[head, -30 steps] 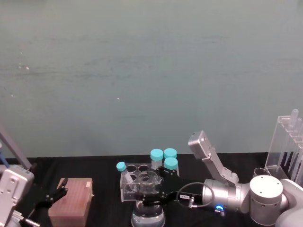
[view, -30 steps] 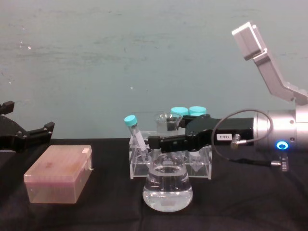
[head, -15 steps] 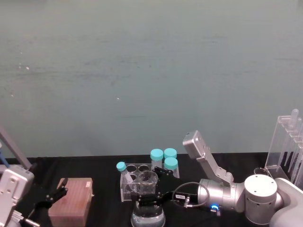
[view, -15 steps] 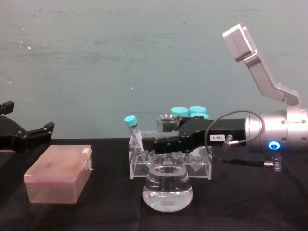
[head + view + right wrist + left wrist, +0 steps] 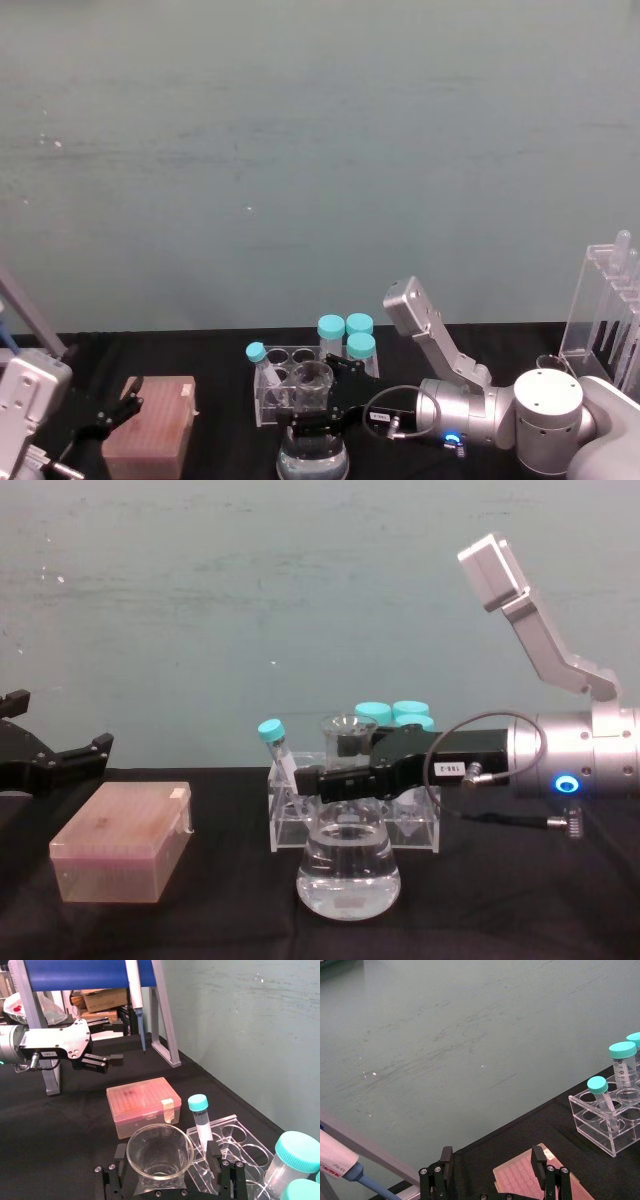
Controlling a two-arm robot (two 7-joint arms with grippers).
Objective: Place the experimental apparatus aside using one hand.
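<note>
The right pincer (image 5: 322,780) reached in from the right, its 2 fingers spread on both sides of the conical flask's (image 5: 348,865) neck, not squeezing it. The flask stood on the black worktop (image 5: 200,920), just before the low rack (image 5: 400,820). The left pincer (image 5: 45,760) waited open, far left.

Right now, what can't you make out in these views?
- Flask neck: chest view, right gripper crosses it, so finger contact is unclear.
- Flask base: head view, cut by the bottom edge.
- Tube rack: head view, cut by the right edge.
- Beaker: head view, mostly behind the right arm.
</note>
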